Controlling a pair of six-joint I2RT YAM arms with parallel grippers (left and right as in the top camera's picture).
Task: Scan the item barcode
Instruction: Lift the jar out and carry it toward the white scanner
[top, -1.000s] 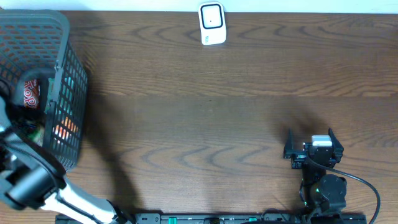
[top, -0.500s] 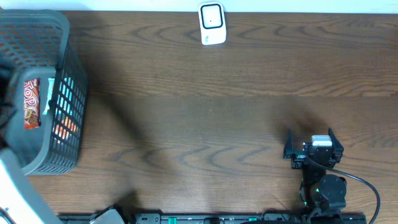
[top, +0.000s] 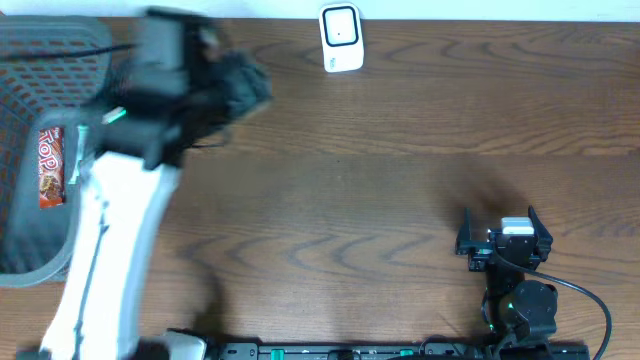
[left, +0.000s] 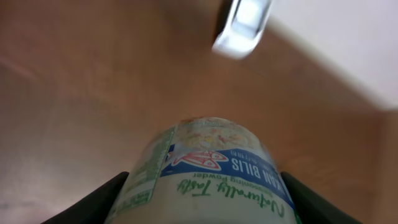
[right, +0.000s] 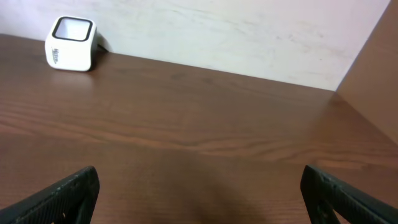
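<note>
Step in hand: carriage to barcode scanner (top: 341, 38). Seasoning-powder jar (left: 208, 165) clamped in left gripper (left: 205, 202), above table between basket (top: 30, 262) and scanner; barcode not in sight. Right gripper (top: 500, 225) wide apart, empty. Next, probably: set jar down on table near scanner.
</note>
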